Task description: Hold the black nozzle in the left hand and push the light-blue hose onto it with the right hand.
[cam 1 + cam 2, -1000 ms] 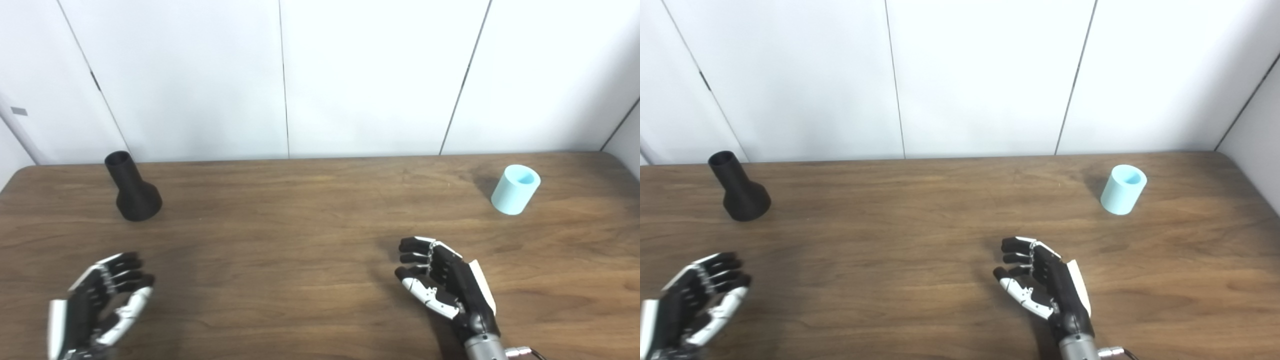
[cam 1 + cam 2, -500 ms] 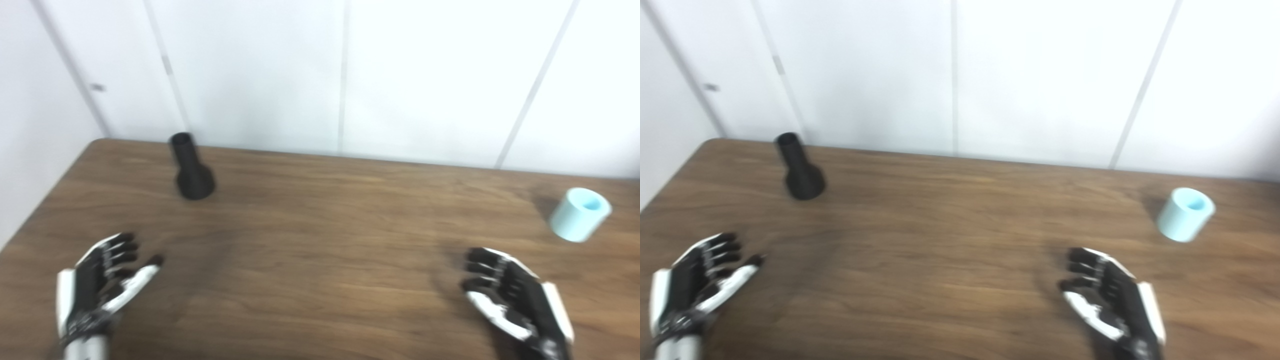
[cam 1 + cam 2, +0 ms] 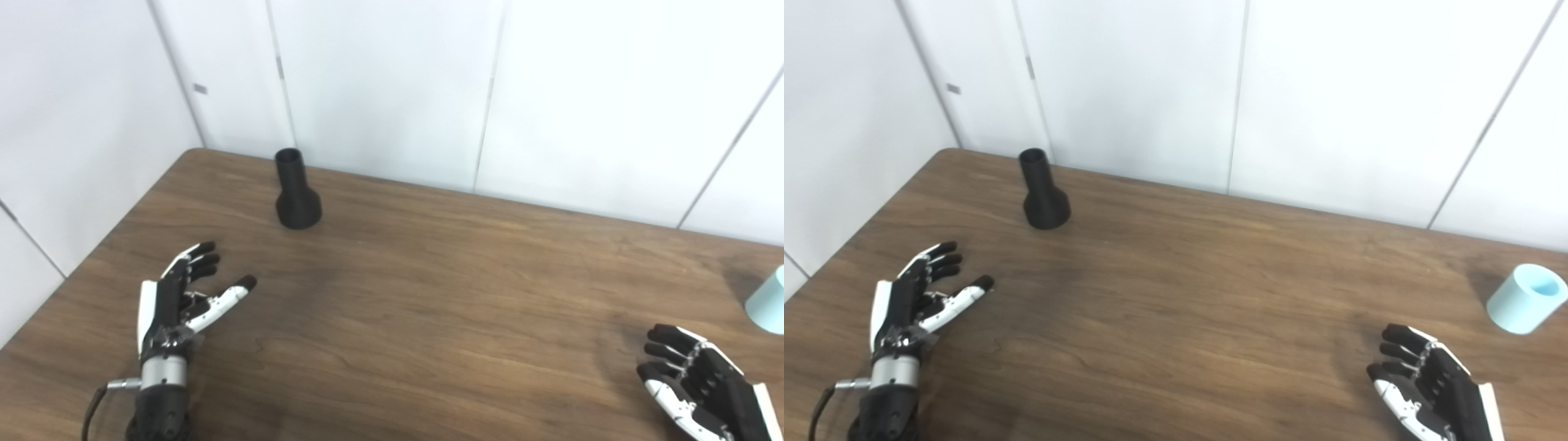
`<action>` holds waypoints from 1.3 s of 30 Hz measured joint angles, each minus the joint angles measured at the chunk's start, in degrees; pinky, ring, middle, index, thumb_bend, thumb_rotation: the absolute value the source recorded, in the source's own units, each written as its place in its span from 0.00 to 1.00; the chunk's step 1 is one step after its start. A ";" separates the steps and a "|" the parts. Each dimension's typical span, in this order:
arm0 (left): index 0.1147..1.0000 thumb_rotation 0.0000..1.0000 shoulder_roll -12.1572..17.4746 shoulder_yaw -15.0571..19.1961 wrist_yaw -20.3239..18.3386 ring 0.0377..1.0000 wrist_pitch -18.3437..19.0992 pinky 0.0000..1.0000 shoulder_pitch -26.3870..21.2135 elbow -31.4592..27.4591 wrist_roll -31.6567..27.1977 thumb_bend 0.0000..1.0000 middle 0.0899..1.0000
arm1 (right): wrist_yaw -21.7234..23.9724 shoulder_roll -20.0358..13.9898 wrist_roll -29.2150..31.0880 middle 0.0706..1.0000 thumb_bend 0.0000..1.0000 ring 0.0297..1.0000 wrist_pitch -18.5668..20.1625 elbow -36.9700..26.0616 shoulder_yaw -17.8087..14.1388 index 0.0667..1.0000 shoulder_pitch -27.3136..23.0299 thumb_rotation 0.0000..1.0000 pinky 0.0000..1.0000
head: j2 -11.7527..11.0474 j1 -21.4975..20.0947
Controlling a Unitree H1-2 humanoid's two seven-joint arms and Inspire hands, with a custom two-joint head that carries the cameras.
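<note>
The black nozzle (image 3: 296, 194) stands upright on its wide base near the far left of the wooden table (image 3: 429, 275), narrow neck up. The light-blue hose piece (image 3: 1526, 299), a short tube, stands at the right side; in the left eye view it (image 3: 767, 303) is cut by the frame edge. My left hand (image 3: 184, 295) is open and empty above the near left of the table, well short of the nozzle. My right hand (image 3: 1430, 387) is open and empty at the near right, short of the hose.
White wall panels (image 3: 392, 92) rise just behind the table's far edge and along its left side. The table's far left corner (image 3: 184, 153) lies just left of the nozzle.
The camera has turned left, so the whole scene has shifted right in the picture. My left hand has reached forward and its thumb has spread out. Nozzle and hose have not moved on the table.
</note>
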 measured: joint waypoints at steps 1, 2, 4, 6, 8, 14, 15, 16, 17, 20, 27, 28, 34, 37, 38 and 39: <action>0.82 0.30 0.16 -0.20 -0.01 0.81 0.54 0.80 -0.36 0.01 0.29 0.89 0.78 | 0.23 -0.17 0.52 0.70 0.22 0.70 0.00 0.04 -0.09 0.67 -0.04 0.00 0.62 | -0.27 0.44; 0.82 0.31 0.42 -0.48 -0.05 0.82 1.07 0.81 -0.66 0.04 0.88 0.89 0.79 | 0.62 -0.45 0.98 0.69 0.21 0.69 -0.01 0.07 -0.11 0.66 -0.13 0.00 0.61 | -0.27 0.45; 0.85 0.31 1.29 -1.23 -0.29 0.84 2.71 0.83 -1.45 0.31 1.39 0.90 0.81 | 1.28 -1.06 1.94 0.69 0.21 0.68 -0.43 0.64 -0.21 0.65 -0.31 0.07 0.59 | -0.36 0.89; 0.87 0.33 2.09 -1.72 -0.72 0.86 3.74 0.85 -2.55 1.32 1.50 0.92 0.83 | 1.77 -1.38 2.57 0.68 0.21 0.68 -1.24 1.79 -0.39 0.65 -0.66 0.13 0.58 | -0.88 1.85; 0.91 0.37 3.39 -2.56 -1.42 0.89 4.81 0.86 -3.75 2.62 1.52 0.94 0.87 | 1.98 -1.38 2.64 0.68 0.21 0.68 -1.50 2.02 -0.39 0.64 -0.88 0.20 0.57 | -1.23 2.29; 0.97 0.39 8.15 -5.58 -5.36 0.92 6.96 0.87 -6.66 5.33 1.93 1.00 0.93 | 2.13 -1.48 2.92 0.67 0.22 0.67 -2.16 3.18 -0.50 0.63 -1.56 0.27 0.55 | -1.67 2.65; 0.97 0.39 8.27 -5.62 -5.45 0.92 6.98 0.87 -7.18 6.29 1.86 1.00 0.93 | 2.15 -1.48 2.98 0.67 0.22 0.66 -2.16 3.27 -0.50 0.62 -1.65 0.27 0.54 | -1.67 2.65; 0.97 0.39 8.38 -5.71 -5.46 0.92 7.01 0.86 -7.68 6.80 1.84 1.00 0.93 | 2.14 -1.49 2.97 0.66 0.22 0.66 -2.17 3.28 -0.51 0.62 -1.66 0.27 0.53 | -1.67 2.73; 0.97 0.39 8.48 -5.90 -5.47 0.92 7.05 0.86 -8.19 7.17 1.87 1.00 0.93 | 2.13 -1.50 2.95 0.66 0.22 0.65 -2.17 3.29 -0.51 0.62 -1.67 0.27 0.53 | -1.76 2.82; 0.97 0.40 8.89 -6.63 -5.45 0.91 6.91 0.85 -9.37 8.96 2.00 1.00 0.93 | 2.14 -1.56 2.87 0.66 0.22 0.65 -2.27 3.29 -0.51 0.61 -1.66 0.28 0.52 | -1.68 2.91; 0.96 0.42 9.42 -8.23 -4.77 0.89 7.02 0.82 -12.44 12.59 3.78 1.00 0.91 | 2.24 -1.96 3.12 0.65 0.24 0.64 -2.27 3.19 -0.89 0.60 -1.59 0.31 0.51 | -1.41 2.65; 0.96 0.43 9.52 -8.44 -4.65 0.89 6.79 0.82 -12.85 13.34 4.01 1.00 0.91 | 2.25 -2.04 3.14 0.64 0.24 0.64 -2.27 3.17 -0.90 0.60 -1.59 0.31 0.51 | -1.41 2.56; 0.95 0.47 10.63 -9.56 -3.64 0.89 5.19 0.84 -14.14 15.79 5.52 1.00 0.90 | 2.25 -2.46 2.97 0.64 0.29 0.62 -2.38 3.20 -0.85 0.59 -1.53 0.39 0.49 | -1.50 2.47; 0.95 0.49 11.00 -10.16 -3.48 0.89 4.97 0.83 -14.14 15.78 6.30 1.00 0.90 | 2.26 -2.46 2.79 0.64 0.30 0.62 -2.38 3.18 -0.72 0.59 -1.51 0.40 0.50 | -1.76 2.47; 0.94 0.49 11.18 -10.35 -3.51 0.89 4.97 0.83 -14.13 15.78 6.50 1.00 0.90 | 2.26 -2.46 2.79 0.64 0.30 0.62 -2.37 3.18 -0.70 0.59 -1.51 0.40 0.50 | -1.76 2.47; 0.94 0.51 11.38 -10.61 -3.51 0.88 5.01 0.83 -14.12 15.74 6.91 1.00 0.90 | 2.28 -2.46 2.79 0.64 0.30 0.63 -2.37 3.19 -0.69 0.59 -1.51 0.41 0.50 | -2.02 2.38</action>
